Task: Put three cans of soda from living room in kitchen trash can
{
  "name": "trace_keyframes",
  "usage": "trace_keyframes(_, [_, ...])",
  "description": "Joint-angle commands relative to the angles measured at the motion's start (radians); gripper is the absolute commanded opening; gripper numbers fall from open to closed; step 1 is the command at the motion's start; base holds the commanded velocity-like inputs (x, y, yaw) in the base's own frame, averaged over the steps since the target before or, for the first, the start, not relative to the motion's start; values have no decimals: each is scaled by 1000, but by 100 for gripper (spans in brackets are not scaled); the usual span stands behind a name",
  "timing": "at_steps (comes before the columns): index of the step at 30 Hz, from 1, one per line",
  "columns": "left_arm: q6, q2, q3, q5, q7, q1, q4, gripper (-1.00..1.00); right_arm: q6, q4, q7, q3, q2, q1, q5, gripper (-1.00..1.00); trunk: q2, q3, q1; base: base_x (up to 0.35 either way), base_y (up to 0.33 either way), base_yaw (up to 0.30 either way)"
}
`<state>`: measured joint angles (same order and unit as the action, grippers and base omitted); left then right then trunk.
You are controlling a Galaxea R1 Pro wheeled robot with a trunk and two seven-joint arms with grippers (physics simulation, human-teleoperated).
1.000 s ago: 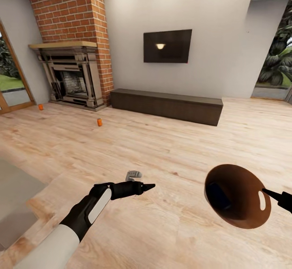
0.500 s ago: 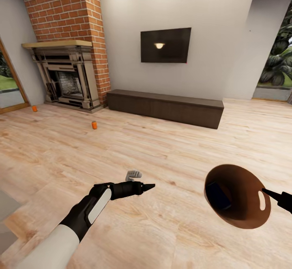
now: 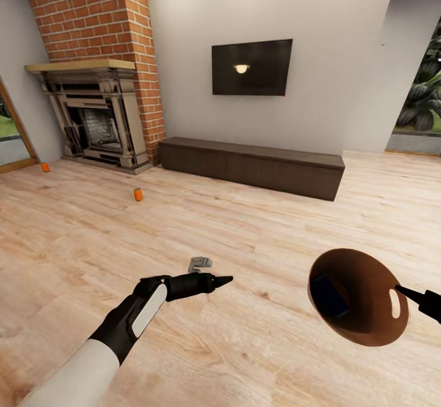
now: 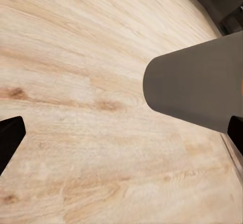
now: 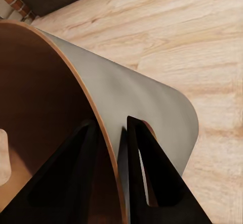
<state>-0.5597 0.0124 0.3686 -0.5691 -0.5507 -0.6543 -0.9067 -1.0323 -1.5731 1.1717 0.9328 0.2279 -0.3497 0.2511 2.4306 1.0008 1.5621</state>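
Right claw [image 5: 114,148]: pinching our bin [image 3: 358,300] rim, blue can [image 3: 327,295] inside
Left claw [image 4: 121,133]: open, empty
Orange cans [image 3: 138,195]: floor by fireplace [image 3: 98,122]
Risk: tilted bin could spill the can

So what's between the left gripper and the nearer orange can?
In the head view, bare wood floor lies between the left gripper and the nearer orange can.

We see a matt grey trash can [image 3: 358,296] with wood-toned inside, light wood plank floor [image 3: 245,223], rough red brick chimney [image 3: 101,18], glossy black gripper fingers [image 5: 152,178].
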Motion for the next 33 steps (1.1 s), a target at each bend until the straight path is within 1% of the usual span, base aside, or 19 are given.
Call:
trace_keyframes(1, [0,0,0,0,0,0,0,100,-15,-1,2,0,0,-1,-24,-100,0,0,0,336,0,0])
trace_keyframes(18, [-1,0,0,0,0,-1,1,100,-15,-1,2,0,-4,0,-24,-100,0,0,0,336,0,0])
trace_keyframes(28, [3,-2,0,1,0,-1,23,100,-15,-1,2,0,-4,-1,-24,-100,0,0,0,336,0,0])
trace_keyframes(30, [4,-11,0,2,0,-1,28,100,-15,-1,16,0,-4,-1,-24,-100,0,0,0,336,0,0])
trace_keyframes(33, [6,-16,1,4,0,0,31,100,-15,-1,37,0,-4,0,-24,-100,0,0,0,336,0,0])
